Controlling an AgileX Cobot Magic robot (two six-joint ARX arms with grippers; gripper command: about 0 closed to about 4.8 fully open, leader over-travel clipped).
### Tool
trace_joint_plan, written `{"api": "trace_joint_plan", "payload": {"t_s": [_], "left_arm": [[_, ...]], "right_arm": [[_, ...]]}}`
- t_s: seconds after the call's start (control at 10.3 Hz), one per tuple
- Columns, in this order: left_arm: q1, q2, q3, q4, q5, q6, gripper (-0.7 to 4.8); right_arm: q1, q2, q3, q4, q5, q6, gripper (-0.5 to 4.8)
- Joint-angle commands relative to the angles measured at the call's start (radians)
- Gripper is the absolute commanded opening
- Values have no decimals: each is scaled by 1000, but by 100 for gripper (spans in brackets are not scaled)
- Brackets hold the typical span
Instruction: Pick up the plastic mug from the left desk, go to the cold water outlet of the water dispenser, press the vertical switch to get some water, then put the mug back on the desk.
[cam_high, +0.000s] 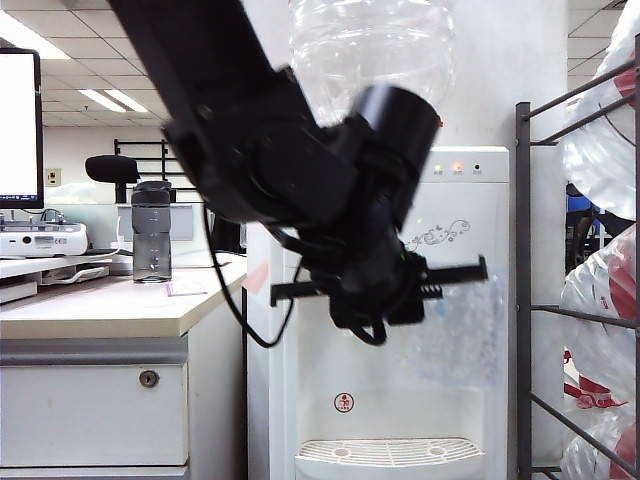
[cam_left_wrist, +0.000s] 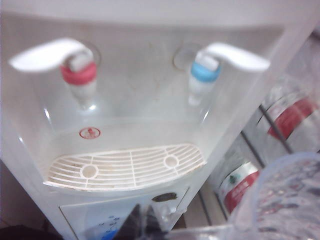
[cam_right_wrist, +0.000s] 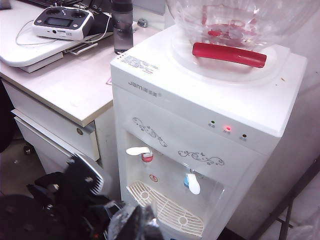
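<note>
The clear mug (cam_high: 462, 335) hangs in front of the water dispenser (cam_high: 470, 230), at about 4 o'clock from the black left arm that fills the middle of the exterior view. The left pincer (cam_high: 400, 290) is clamped tight on it; the mug's faceted wall (cam_left_wrist: 295, 200) blurs across the corner of the left wrist view, and whether it holds any water cannot be told. Beyond it sit the blue-collared cold tap (cam_left_wrist: 204, 75) and a red-collared tap (cam_left_wrist: 79, 75), both above the white drip grille (cam_left_wrist: 125, 167). A big clear bottle (cam_high: 372, 50) stands upside down on top of the dispenser.

The right pincer is shut, with nothing in it.

On the beige tabletop (cam_high: 110, 305), at 9 o'clock from the dispenser, stand a smoky bottle (cam_high: 151, 232) and a white remote controller (cam_right_wrist: 62, 22). Spare bottles (cam_high: 600, 300) fill a rack at 3 o'clock.
</note>
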Motion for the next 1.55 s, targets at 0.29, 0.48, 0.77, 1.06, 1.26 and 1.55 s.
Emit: {"api": "trace_joint_plan", "payload": {"t_s": [0.29,0.48,0.77,1.06,1.26,1.55], "left_arm": [[55,73,161,-200,6,-6,-7],[65,103,204,-221,19,0,-7],[84,154,262,-235,34,2,-7],[91,157,266,-241,34,25,-7],[97,163,266,-243,36,31,-7],[108,174,269,-243,45,31,-7]], "right_arm": [[1,-3,3,11,-3,-2,-5],[1,-2,3,10,-3,-2,-5],[0,71,2,4,-7,-7,-5],[0,172,2,52,-6,-6,-5],[0,254,2,117,-6,-6,-5],[0,373,2,210,-38,54,-5]]}}
